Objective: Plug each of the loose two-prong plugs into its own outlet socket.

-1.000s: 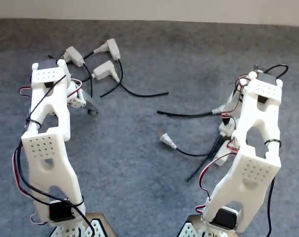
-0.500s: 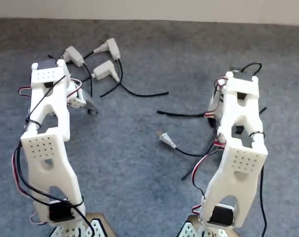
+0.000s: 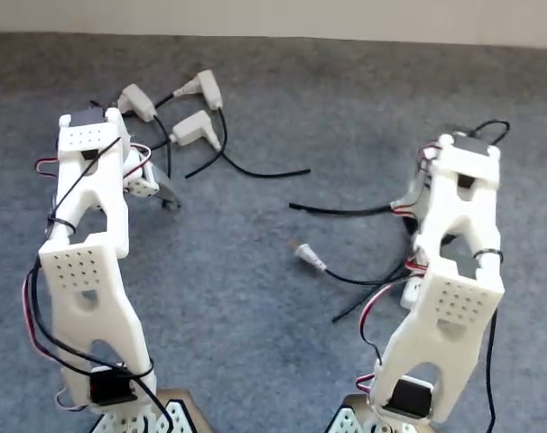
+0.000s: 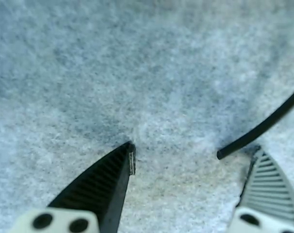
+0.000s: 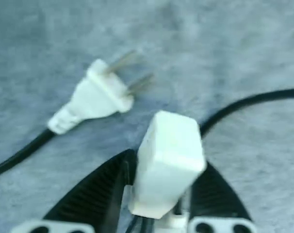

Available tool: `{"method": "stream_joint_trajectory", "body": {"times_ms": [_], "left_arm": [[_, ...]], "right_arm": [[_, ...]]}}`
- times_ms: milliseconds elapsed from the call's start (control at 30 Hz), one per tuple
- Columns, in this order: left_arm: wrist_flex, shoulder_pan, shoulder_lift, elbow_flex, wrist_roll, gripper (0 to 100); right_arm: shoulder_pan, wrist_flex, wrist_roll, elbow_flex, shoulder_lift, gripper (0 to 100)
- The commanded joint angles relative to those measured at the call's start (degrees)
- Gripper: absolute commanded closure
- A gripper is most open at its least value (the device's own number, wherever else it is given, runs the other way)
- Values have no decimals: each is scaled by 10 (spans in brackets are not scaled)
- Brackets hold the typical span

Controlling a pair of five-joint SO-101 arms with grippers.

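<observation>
Right arm (image 3: pixel 454 225) has swung back outward a touch, left arm (image 3: pixel 84 225) hasn't budged. Right gripper (image 5: pixel 167 165) is pinching the white boxy outlet socket (image 5: pixel 171 141). Loose white two-prong plug (image 5: pixel 96 97) lies on the grey carpet (image 3: pixel 255 343) just beside it, prongs (image 5: pixel 132 73) aimed away, roughly parallel to the socket (so not lined up to mate, I reckon). Left gripper (image 4: pixel 194 153) sits spread wide, well apart from the plug
</observation>
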Motion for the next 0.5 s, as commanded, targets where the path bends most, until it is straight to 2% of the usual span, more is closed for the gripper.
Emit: {"method": "stream_joint_trajectory", "body": {"times_ms": [0,133,267,467], "left_arm": [[-7,5,-6,-16,1,639],[-8,5,-6,-16,1,639],[-8,5,-6,-16,1,639],[-8,4,-6,-16,1,639]], "right_arm": [[-18,29,-4,-35,-22,946],[-43,116,-4,-108,-57,946],[-98,203,-4,-181,-82,946],[-193,208,-4,-204,-122,946]]}}
